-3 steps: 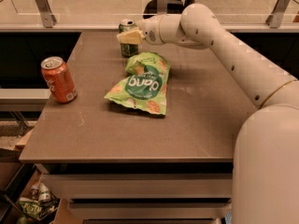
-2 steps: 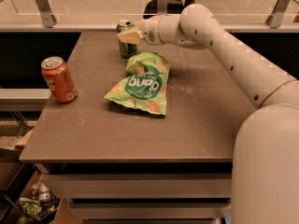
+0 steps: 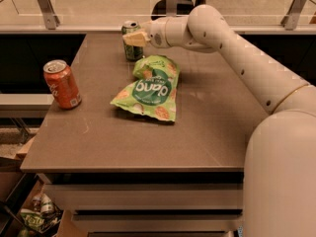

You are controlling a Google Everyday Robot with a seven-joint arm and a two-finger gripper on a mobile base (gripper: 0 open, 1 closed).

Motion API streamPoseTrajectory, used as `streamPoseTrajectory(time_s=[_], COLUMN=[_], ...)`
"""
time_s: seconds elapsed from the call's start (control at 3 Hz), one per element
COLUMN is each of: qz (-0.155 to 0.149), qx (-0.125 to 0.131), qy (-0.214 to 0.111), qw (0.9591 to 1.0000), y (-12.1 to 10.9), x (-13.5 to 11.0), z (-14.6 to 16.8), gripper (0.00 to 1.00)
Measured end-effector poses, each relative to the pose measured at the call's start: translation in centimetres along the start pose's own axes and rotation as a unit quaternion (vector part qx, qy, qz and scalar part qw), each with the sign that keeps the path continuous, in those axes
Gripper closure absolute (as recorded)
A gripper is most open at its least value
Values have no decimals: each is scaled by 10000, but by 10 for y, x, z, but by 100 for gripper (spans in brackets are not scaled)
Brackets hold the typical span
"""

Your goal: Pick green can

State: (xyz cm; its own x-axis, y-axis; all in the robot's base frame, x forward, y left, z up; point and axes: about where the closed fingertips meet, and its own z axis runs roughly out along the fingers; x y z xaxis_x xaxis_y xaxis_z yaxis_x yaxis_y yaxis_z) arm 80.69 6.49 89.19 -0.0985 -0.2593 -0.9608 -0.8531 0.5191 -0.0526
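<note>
Far left, mid-height: orange-red metal drink can (image 3: 61,84), upright near the left edge of the brown rectangular tabletop (image 3: 207,132), well apart from everything else. A distractor, off the reach line, so no reason to touch it. Upper centre-left, by the far edge: small dark green drink can with silver top (image 3: 132,52), upright, base apparently on the tabletop, not lifted as far as visible. Right at it: cream-coloured robot gripper (image 3: 134,38), overlapping the can's upper half from the right, level with the upper body rather than over the lid. Looks like a side approach, probably chosen as suited to a tall narrow cylinder. Cannot tell whether clamped on the can or merely around it, with the contact zone hidden behind the gripper's own front. Just below and right of the can: flat light green crinkled snack bag (image 3: 147,89), lying near the can's base, possibly touching, cannot confirm. Likely the reason for coming in high and from the right: stays clear of the bag. Upper right sweeping down to lower right: white rounded robot arm (image 3: 237,48), stretched across the back of the tabletop, wrist roughly horizontal, consistent with a long reach to a far-edge target. Judged step: grasp phase, lift not yet done. Risks: tipping the can toward the far edge, or dragging the bag on lift-off.
</note>
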Motion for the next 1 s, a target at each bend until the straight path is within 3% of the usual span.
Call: streamPoseTrajectory(time_s=[1.0], qz=[-17], qx=[-213], qy=[97], qw=[9997], y=[-6], x=[-28], z=[-22], gripper=[100])
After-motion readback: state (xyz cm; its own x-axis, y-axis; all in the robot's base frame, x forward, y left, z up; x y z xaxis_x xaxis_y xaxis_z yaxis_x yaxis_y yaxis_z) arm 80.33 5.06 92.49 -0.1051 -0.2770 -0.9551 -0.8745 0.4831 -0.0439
